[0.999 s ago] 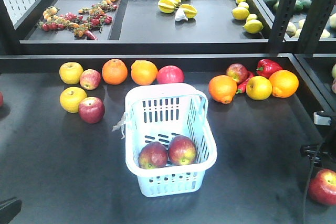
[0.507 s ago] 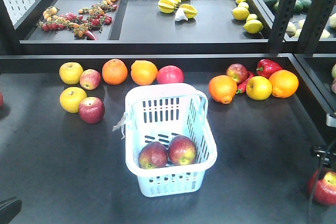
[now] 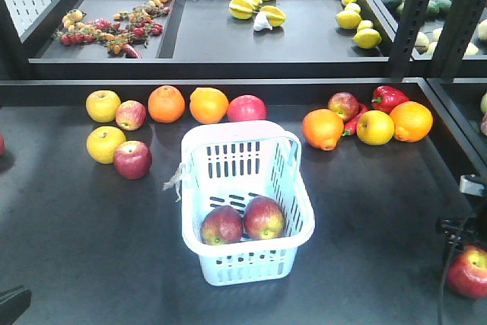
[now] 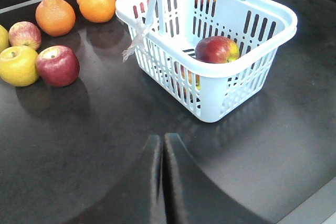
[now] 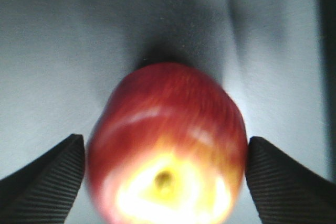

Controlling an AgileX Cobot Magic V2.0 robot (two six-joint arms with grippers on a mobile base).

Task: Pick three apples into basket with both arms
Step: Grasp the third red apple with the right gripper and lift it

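Observation:
The pale blue-white basket (image 3: 245,126) stands mid-table with two red apples (image 3: 221,226) (image 3: 264,217) side by side in its near end. In the left wrist view the basket (image 4: 253,59) is ahead to the right, with one apple (image 4: 216,49) showing over the rim. My left gripper (image 4: 161,142) is shut and empty, low over the dark tabletop short of the basket. A third apple (image 3: 469,272) sits at the table's right edge. In the right wrist view this apple (image 5: 168,129) fills the space between the fingers of my right gripper (image 5: 165,140), which is shut on it.
Three more red apples (image 3: 132,159) (image 3: 131,115), yellow fruits (image 3: 104,143) and oranges (image 3: 167,103) lie left of and behind the basket. Oranges, a yellow fruit and a red pepper (image 3: 389,98) lie at the back right. A raised rear shelf (image 3: 228,66) holds more produce. Black uprights (image 3: 415,13) stand at the right.
The right arm's dark parts at the right edge shifted a little right, then back. The apple there stayed in about the same spot. The basket and the left gripper have not moved.

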